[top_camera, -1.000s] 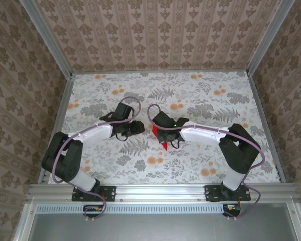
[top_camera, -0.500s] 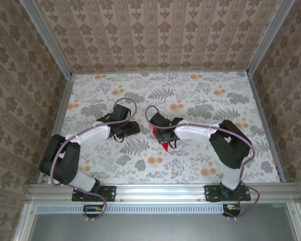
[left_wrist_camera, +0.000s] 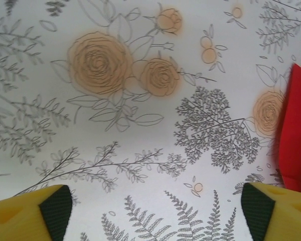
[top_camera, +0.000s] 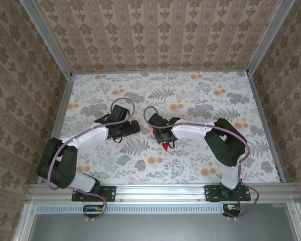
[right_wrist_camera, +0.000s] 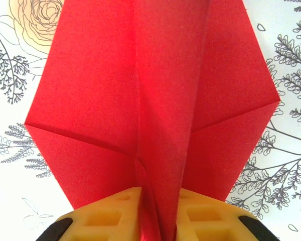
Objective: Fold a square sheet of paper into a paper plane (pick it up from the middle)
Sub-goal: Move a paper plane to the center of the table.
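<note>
My right jaws are pinched narrow on the raised centre crease of the paper plane, the red fold running down between my yellow fingers; its kite-shaped wings spread to either side over the flowered worktop; from above, its red tip pokes out beneath my right wrist, near the worktop's middle; my left jaws stand wide and empty over the worktop just left of the plane, whose red edge shows at the right of my left wrist view.

We look down on a tabletop printed with grey ferns and orange roses, enclosed by brown damask-papered walls and grey metal rails.
</note>
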